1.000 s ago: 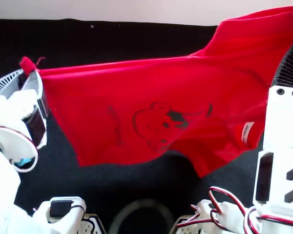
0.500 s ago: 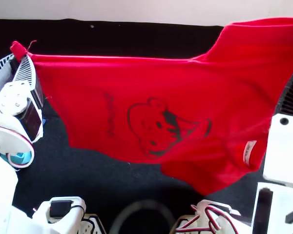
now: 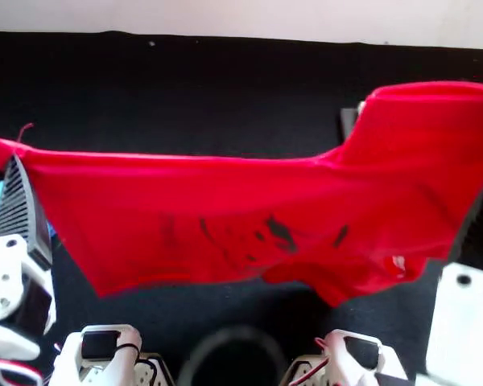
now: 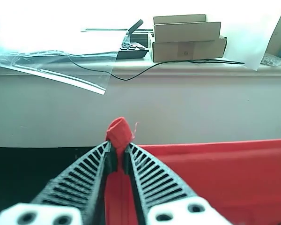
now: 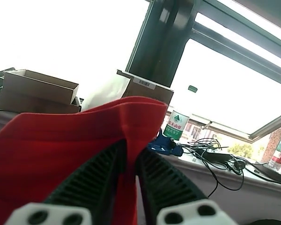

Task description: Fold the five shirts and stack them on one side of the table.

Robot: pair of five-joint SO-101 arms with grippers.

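Shirt [image 3: 225, 217] hangs stretched between left hand [image 4: 120, 148] and right hand [image 5: 131, 150].

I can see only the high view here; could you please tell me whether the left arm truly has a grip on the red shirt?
Observer: Yes. In the left wrist view the left gripper has its jaws shut on a bunched corner of the red shirt.
Operator: Thank you. And the right arm?
Observer: The right gripper has its jaws shut on a fold of the shirt, with cloth humped above the tips.
Operator: What lies beyond the table's far edge?
Observer: A pale ledge with stacked cardboard boxes on it.
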